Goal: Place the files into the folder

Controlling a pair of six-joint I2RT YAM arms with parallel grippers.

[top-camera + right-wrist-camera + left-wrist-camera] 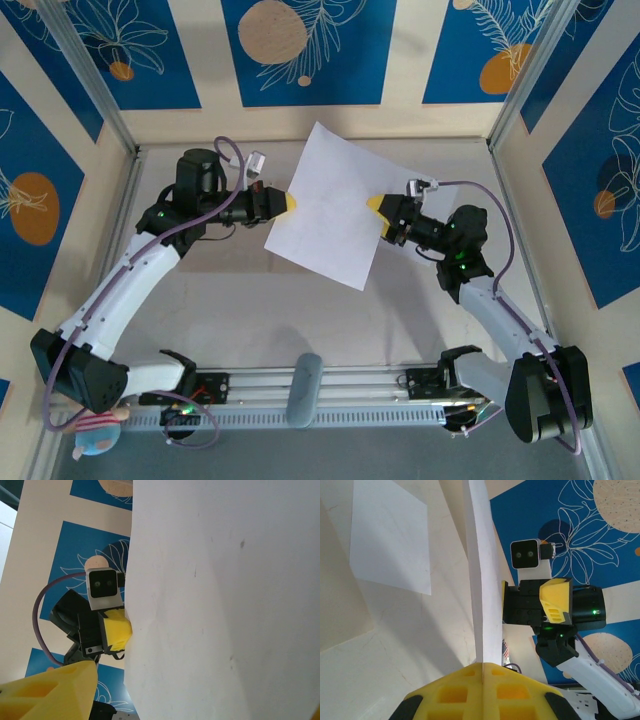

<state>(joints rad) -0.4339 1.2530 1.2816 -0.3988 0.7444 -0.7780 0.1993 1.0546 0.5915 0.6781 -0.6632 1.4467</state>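
The left claw (290,203) is pressed together on one edge of a white sheet (330,205) and holds it up above the bench (300,325). The sheet stretches away from this claw to the right claw (380,207), which is at the opposite edge. In the right wrist view the yellow fingers (55,692) of the right claw stand wide apart, and the sheet passes between them. In the left wrist view a second white sheet (390,535) lies flat on the bench, beyond the left claw, off to its side and well apart from it.
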